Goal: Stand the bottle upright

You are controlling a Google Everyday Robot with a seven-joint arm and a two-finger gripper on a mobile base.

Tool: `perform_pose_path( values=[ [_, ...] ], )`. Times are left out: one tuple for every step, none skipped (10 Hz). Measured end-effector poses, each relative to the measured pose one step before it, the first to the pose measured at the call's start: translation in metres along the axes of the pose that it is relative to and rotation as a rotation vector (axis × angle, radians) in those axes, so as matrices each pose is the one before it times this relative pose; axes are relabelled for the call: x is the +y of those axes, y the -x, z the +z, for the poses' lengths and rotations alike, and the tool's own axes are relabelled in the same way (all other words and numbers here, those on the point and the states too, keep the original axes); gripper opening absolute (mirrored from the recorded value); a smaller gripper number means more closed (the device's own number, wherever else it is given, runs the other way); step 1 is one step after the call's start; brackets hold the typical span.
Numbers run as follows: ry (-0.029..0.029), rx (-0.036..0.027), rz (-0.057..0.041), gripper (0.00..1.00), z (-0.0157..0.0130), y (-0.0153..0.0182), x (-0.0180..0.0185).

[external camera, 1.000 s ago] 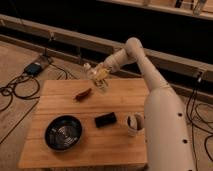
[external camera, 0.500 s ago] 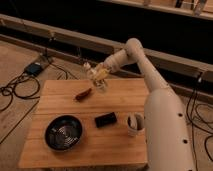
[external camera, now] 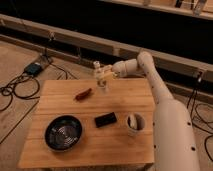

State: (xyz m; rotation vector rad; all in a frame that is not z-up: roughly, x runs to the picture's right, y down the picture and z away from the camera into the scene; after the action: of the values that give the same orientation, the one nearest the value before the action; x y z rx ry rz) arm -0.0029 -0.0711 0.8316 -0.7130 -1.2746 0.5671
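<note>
The bottle is slim and whitish with a white cap on top. It stands nearly upright at the far edge of the wooden table, its base at or just above the tabletop. My gripper reaches in from the right, and its fingers are closed around the bottle's middle. The white arm stretches back to the right, to the robot's body.
A reddish-brown object lies left of the bottle. A black bowl sits front left, a small black block mid-table, and a wider white cup to the right. Cables and a blue device lie on the floor at left.
The bottle has gone from slightly tilted to nearly upright in the gripper and sits a little lower. The arm has clearly moved.
</note>
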Motion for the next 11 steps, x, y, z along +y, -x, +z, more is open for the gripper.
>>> perform_pose_path(
  values=[
    [-0.01342,-0.01876,-0.01073,0.0,-0.00809,-0.00671,-0.00043],
    [-0.01192,-0.01132,-0.01069,0.0,-0.00712,-0.00668,0.00007],
    [-0.01181,-0.00933,-0.01554,0.0,-0.00742,-0.00921,0.00127],
    [-0.009,-0.00679,-0.01036,0.0,-0.004,-0.00669,0.00111],
    [-0.00876,-0.01216,-0.00971,0.0,-0.00169,-0.00328,0.00021],
    [-0.02058,-0.02266,-0.01471,0.0,-0.00543,-0.00503,-0.00006],
    [-0.02405,-0.02291,-0.01564,0.0,-0.0067,-0.00715,0.00053],
    [-0.00746,-0.00712,-0.00658,0.0,-0.00303,-0.00415,0.0012],
    [-0.00706,-0.00852,-0.01274,0.0,-0.00472,-0.00754,0.00322],
    [0.00405,0.00006,-0.01037,0.0,-0.00241,-0.00631,0.00374],
    [0.01615,0.00241,-0.01249,0.0,-0.00239,-0.00523,0.00622]
  ],
)
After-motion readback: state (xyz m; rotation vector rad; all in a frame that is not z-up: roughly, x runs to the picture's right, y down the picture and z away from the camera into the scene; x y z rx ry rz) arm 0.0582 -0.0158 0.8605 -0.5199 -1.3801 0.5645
